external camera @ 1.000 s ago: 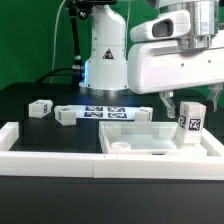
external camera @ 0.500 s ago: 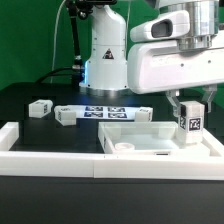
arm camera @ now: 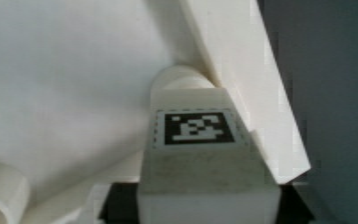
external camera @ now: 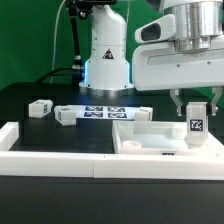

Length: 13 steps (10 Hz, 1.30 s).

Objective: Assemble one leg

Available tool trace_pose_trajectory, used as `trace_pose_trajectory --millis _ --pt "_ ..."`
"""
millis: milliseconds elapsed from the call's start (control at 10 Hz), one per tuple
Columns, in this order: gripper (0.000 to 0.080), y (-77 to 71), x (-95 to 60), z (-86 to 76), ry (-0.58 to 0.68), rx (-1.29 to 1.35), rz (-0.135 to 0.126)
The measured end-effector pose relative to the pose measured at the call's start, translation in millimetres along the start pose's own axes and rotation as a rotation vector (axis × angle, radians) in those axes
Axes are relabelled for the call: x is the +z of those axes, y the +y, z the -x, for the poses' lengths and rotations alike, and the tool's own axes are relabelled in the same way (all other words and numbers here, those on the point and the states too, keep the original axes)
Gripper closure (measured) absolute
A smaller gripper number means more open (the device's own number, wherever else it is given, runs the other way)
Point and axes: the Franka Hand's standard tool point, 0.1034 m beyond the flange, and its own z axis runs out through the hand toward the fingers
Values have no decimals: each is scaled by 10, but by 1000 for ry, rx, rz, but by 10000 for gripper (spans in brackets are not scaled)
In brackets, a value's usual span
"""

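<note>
Found the gripper (external camera: 196, 117) clamped narrow on the leg (external camera: 196, 130), with 1 finger (external camera: 178, 104) against each of its 2 sides. Held the leg upright, 1 black-and-white tag facing the exterior camera. Located it at the exterior view's right, over the right part of the white tray-like panel (external camera: 150, 143) (could not tell whether its lower end touched the panel floor). Noted, in the wrist view, the same leg (arm camera: 190, 150) with 1 tag on the visible face and a rounded end, just beside the panel's raised wall (arm camera: 247, 70), seemingly touching it. Saw the marker board (external camera: 100, 113) flat on the black table (external camera: 30, 125), behind the panel and well apart from the leg. Counted 2 small white parts (external camera: 40, 108) near the board's end at the exterior view's left, loose on the table. Spotted a long white rail (external camera: 50, 152) across the front, and the arm's white base (external camera: 105, 50) at the back. Could not read the tag patterns at this size.
</note>
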Motion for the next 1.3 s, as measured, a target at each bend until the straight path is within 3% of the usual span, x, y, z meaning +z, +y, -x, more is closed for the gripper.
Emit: trace_pose_trajectory --millis 300,700,900,1000,1100,1300 --pt "507 -30 8 12 25 360 14" --pt "507 -68 19 40 22 671 1" --pt "262 -55 7 22 15 484 9" --pt "262 -57 -6 3 11 432 12" --pt "174 -55 -8 -7 -1 308 21" --pt "151 -63 25 3 -26 84 38"
